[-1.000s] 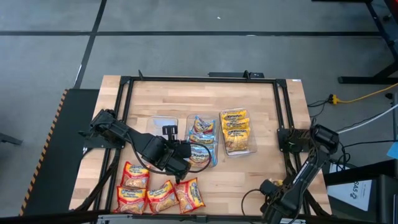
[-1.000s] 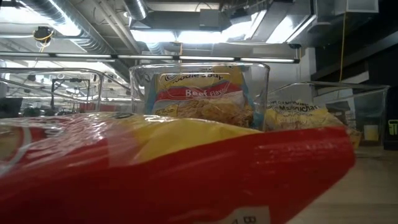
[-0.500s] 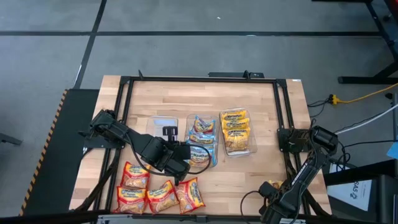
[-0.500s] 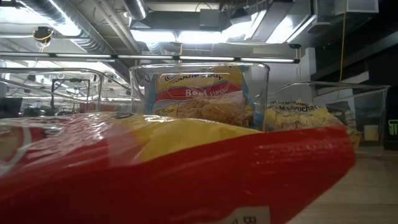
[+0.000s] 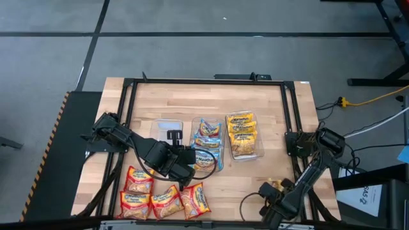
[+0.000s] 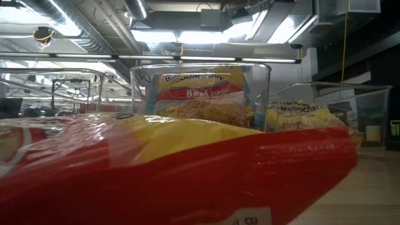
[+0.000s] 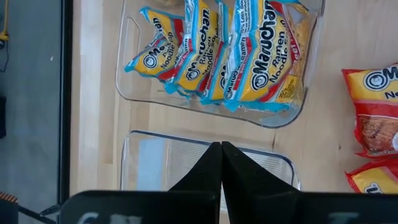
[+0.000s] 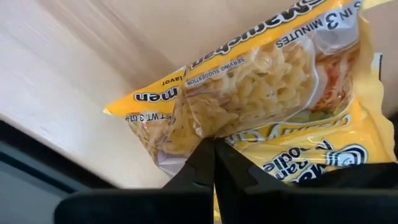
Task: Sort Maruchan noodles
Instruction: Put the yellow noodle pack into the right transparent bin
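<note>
Several blue-trimmed Maruchan packets (image 5: 208, 144) stand in the middle clear tub. Yellow packets (image 5: 243, 134) fill the tub to its right, and the left tub (image 5: 165, 128) has none. Red-orange packets (image 5: 163, 200) lie flat on the table at the near left. My left gripper (image 7: 221, 155) hangs shut above the left tub's rim (image 7: 186, 140), holding nothing. At the near right my right gripper (image 8: 213, 149) is shut on a yellow packet (image 8: 261, 81), seen small in the high view as a yellow packet (image 5: 276, 184). Part of a second yellow packet (image 8: 317, 155) shows beside it. My right gripper pinches the yellow packet's wrapper (image 8: 205, 127) between its two fingers, near one edge beside the clear window that shows the noodles. The fingers come from above, pointing down. Whether the packet is off the table cannot be told.
A black frame (image 5: 289, 128) runs round the work area, and cables (image 5: 252, 203) loop beside the right arm. In the low view a red packet (image 6: 187, 175) fills the foreground, with the blue-packet tub (image 6: 200, 94) and the yellow-packet tub (image 6: 300, 112) behind it.
My right gripper has shifted a little toward the table's left along the near edge, and a bit of yellow packet now shows by it.
</note>
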